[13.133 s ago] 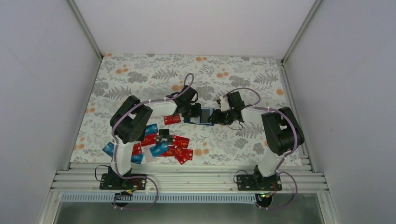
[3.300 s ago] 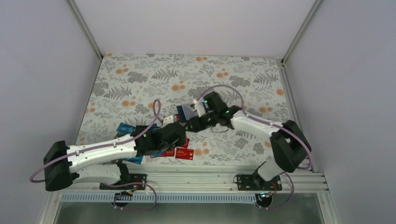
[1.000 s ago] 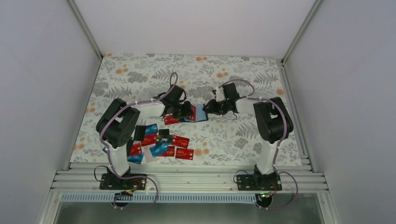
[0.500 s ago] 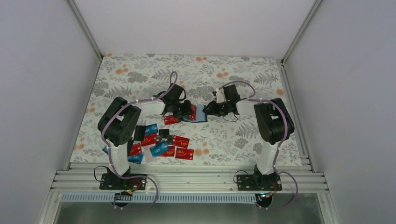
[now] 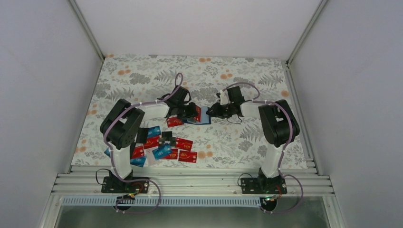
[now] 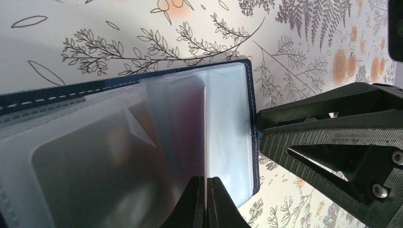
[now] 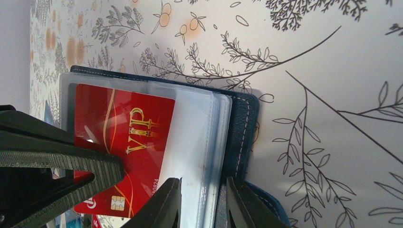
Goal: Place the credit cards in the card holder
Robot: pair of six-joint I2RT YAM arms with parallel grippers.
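Seen from overhead, the card holder (image 5: 205,116) is small and mostly masked by the two black grippers meeting over it at mid-table, on the floral tablecloth (image 5: 142,80). It runs off the frame in both wrist views. The red VIP card (image 7: 128,137) is plain in the right wrist view, with one black finger of the left gripper lying across its corner. From the left wrist it shows only as a thin pale edge with a reddish blur behind frosted plastic, so how deep it sits in the clear sleeves (image 6: 228,118) cannot be judged. The left gripper (image 6: 206,202) is pinched tight on that card. The right gripper (image 7: 199,202) stands part open, astride the stack of sleeves and the navy cover at the holder's stitched edge. About three seconds earlier the left arm lay stretched low over the loose cards (image 5: 164,147) near the front edge. It is now up at the holder, and over the last second nothing visibly shifts. The holder lies open and flat. In the right wrist view the card's long axis runs up and down the frame, parallel to the stitched edge, with the chip end nearest the camera.
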